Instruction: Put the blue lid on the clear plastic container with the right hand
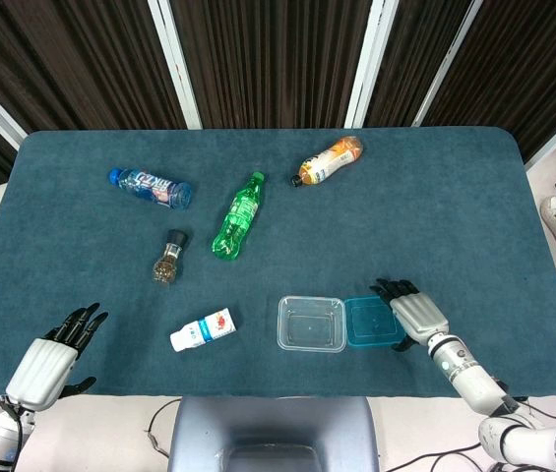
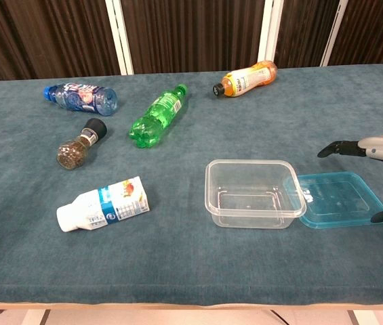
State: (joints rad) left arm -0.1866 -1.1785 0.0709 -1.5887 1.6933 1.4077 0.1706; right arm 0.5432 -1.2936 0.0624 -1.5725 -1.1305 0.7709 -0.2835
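The clear plastic container [image 1: 311, 324] [image 2: 254, 193] stands open near the table's front edge. The blue lid [image 1: 367, 322] [image 2: 337, 201] lies flat against its right side, one edge tucked under the container's rim. My right hand [image 1: 412, 314] [image 2: 377, 152] hovers over the lid's right edge, fingers apart and stretched out, thumb reaching down beside the lid; it holds nothing. My left hand [image 1: 53, 356] hovers at the front left corner, fingers spread, empty; the chest view does not show it.
A small white bottle [image 1: 203, 329] lies left of the container. Further back lie a pepper grinder [image 1: 167, 258], a green bottle [image 1: 237, 215], a blue bottle [image 1: 151, 187] and an orange bottle [image 1: 329, 161]. The teal table cloth [image 1: 455, 216] stretches behind the right hand.
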